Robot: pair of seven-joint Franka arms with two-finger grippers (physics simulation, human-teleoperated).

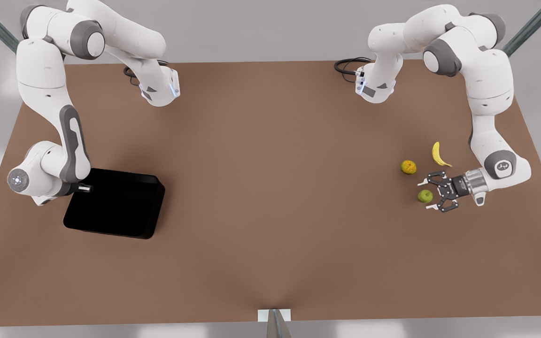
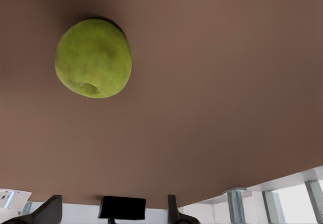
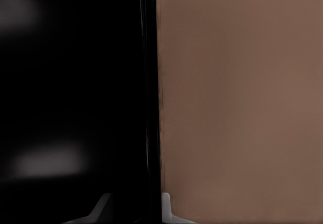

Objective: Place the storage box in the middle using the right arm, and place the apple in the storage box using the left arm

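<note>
R gripper (image 1: 84, 188) astride storage box (image 1: 115, 203) wall; L gripper (image 1: 432, 193) open by apple (image 1: 424, 195).

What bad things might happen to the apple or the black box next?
The left claw is open right beside the apple, so it may nudge the round fruit and set it rolling. The right claw sits only at the rim of the box, one finger either side of the wall; such an edge hold might slip.
</note>
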